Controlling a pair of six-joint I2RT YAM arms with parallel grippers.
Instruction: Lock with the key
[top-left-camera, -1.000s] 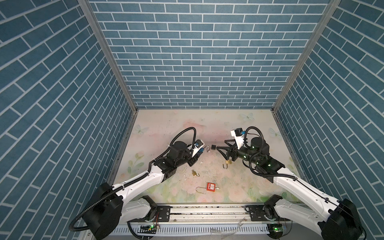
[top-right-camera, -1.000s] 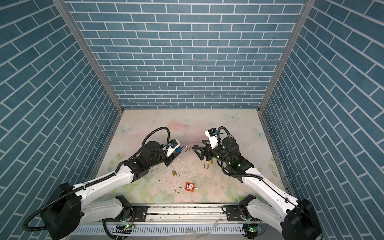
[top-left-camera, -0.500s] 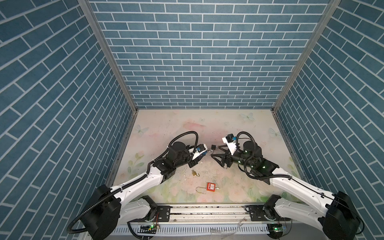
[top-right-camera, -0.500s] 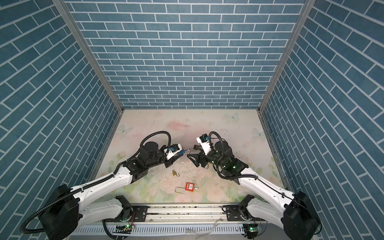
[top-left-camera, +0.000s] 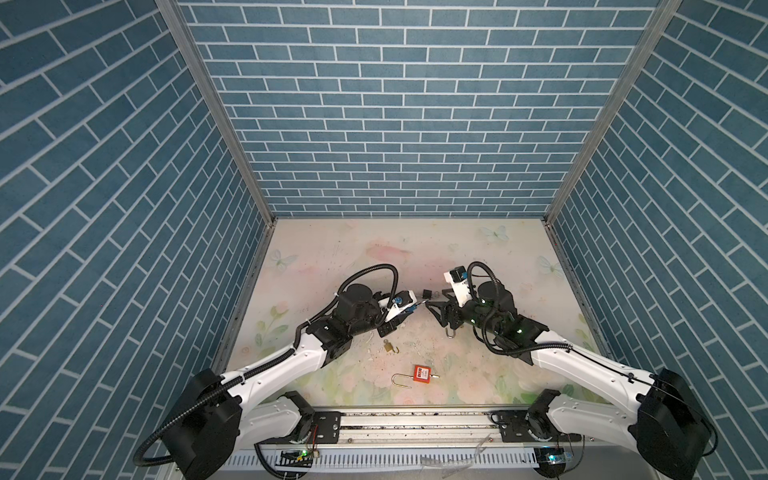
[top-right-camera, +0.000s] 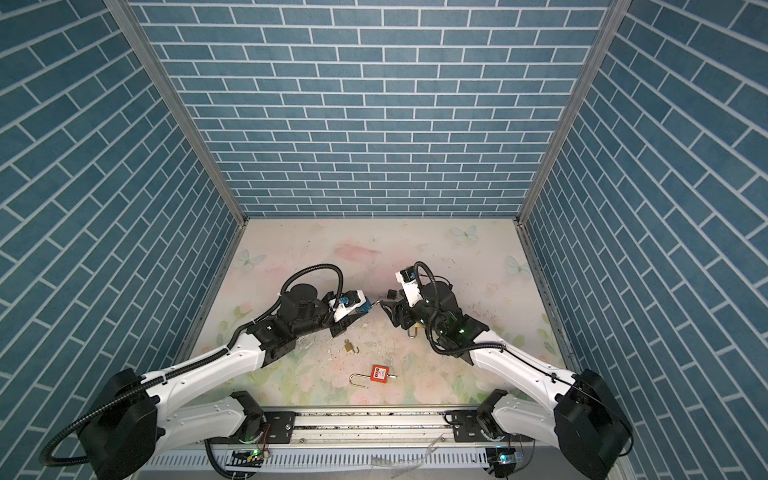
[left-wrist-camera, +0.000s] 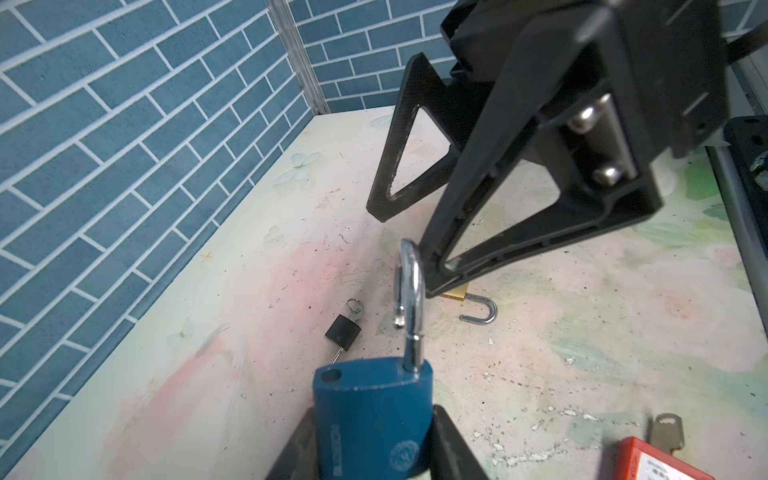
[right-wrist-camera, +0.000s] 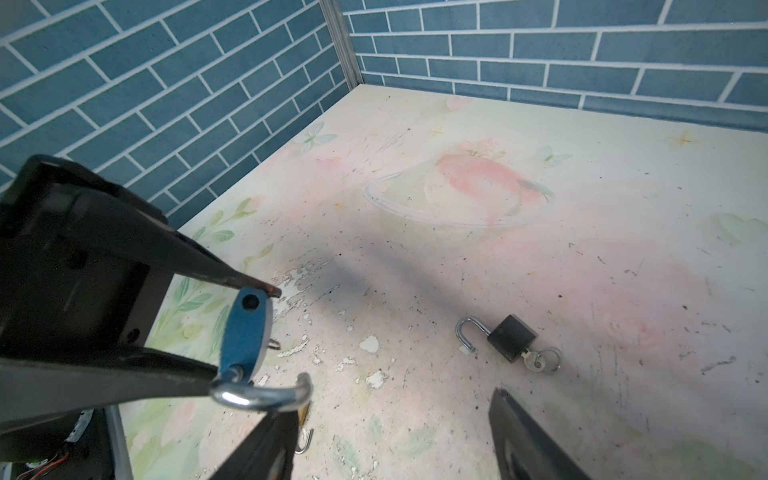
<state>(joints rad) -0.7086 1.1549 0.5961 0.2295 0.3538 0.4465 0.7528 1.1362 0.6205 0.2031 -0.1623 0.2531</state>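
So the left gripper (right-wrist-camera: 246, 332) is pinching the blue padlock (left-wrist-camera: 370, 419) by its narrow sides, up in the air over the middle of the surface (top-left-camera: 374, 249). Makes sense to me: gripping the body that way is leaving the shackle (left-wrist-camera: 411, 282) sticking out free toward the other arm, so there's something to work on. The shackle is popped open and swung round, with its loose end hanging off to one side of the empty hole (left-wrist-camera: 331, 376) in the top of the body.

The right gripper (right-wrist-camera: 395, 405) is hanging right in front of it with its jaws spread wide and nothing in them. As for where the lock is sitting relative to those jaws, the bend of the shackle is lying right at the tip of one finger (left-wrist-camera: 434, 280). It looks like it's touching, but I can't swear to it. The other finger (left-wrist-camera: 382, 210) is standing clear off to the side. So the shackle is at the mouth, not properly between the pads yet. My guess is the plan is twisting the shackle back over the hole and pressing it in.

No idea where the blue one's key is, since the bottom of the body is buried in the left jaws. The black padlock (right-wrist-camera: 511, 338) is lying open mid-surface with a key (right-wrist-camera: 536, 362) plugged in, and a red padlock (top-left-camera: 422, 372) is lying near the front edge.
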